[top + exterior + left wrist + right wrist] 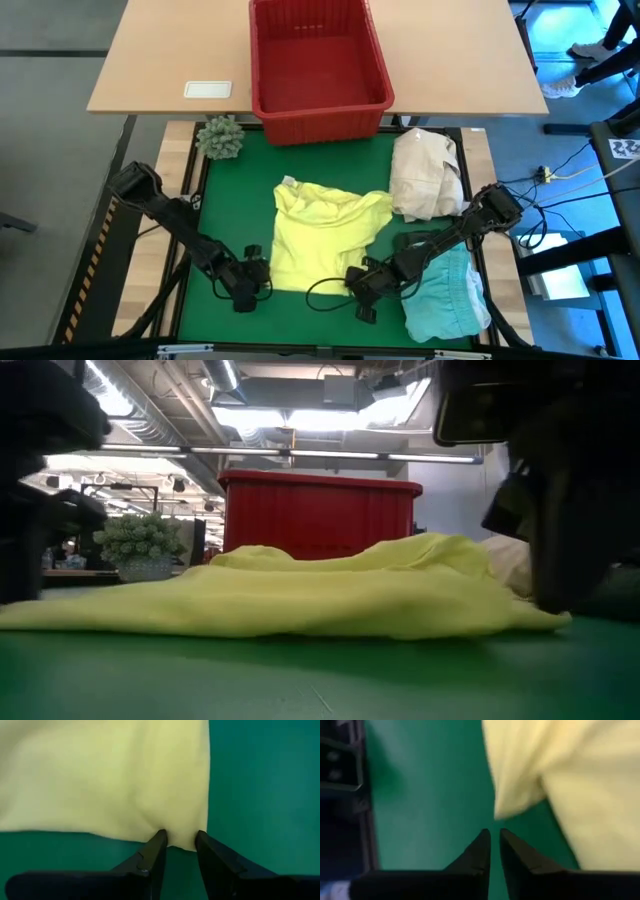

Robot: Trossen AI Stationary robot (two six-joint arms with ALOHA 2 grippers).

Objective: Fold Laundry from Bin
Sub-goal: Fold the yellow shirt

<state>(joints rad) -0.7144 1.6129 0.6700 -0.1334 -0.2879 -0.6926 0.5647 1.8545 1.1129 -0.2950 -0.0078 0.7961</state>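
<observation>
From above, the yellow garment (325, 235) was seen spread on the green mat (240, 180) of the counter, below the red bin (318, 60), which stood empty beyond the mat's far edge; a turquoise garment (445, 300) lay at the right near corner, a cream bundle (425, 175) beyond it, and a potted green plant (220, 137) at the mat's far left corner; the left gripper (262, 275) was placed at the yellow garment's near left corner, the right gripper (358, 290) just off its near right edge. At counter height, the yellow garment (300, 595) was shown lying low and rumpled before the bin (318, 515). In the left wrist view, the left gripper (181, 840) was held narrow, its fingers astride the garment's hem (175, 837) at a corner. In the right wrist view, the right gripper (495, 836) was seen nearly closed, gripping nothing, over bare mat just short of the yellow cloth (560, 780).
</observation>
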